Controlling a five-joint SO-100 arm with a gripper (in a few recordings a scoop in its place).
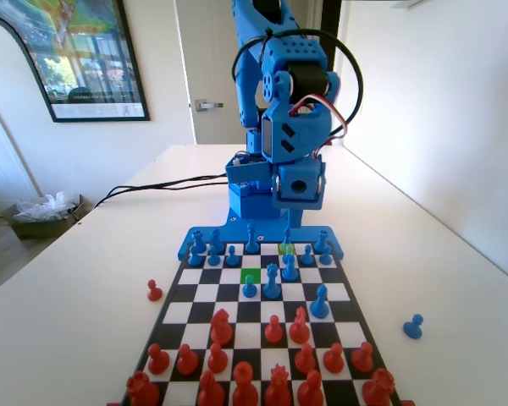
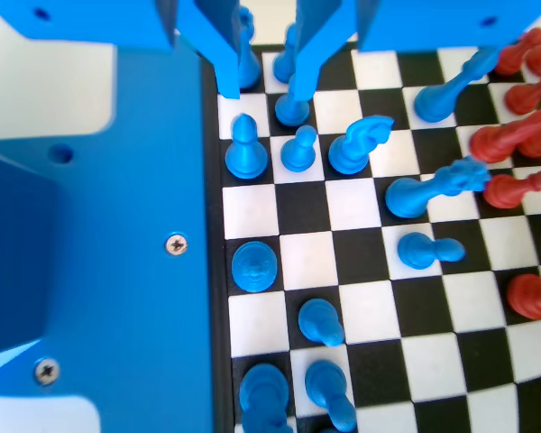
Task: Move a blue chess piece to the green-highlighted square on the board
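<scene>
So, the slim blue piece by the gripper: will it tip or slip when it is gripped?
It probably tips easily: the blue chess piece looks tall and narrow over a small round base. It seems smooth hard plastic, so likely stiff, light and a little slippery. A blue pawn stands close, so a sideways push might knock it.
</scene>
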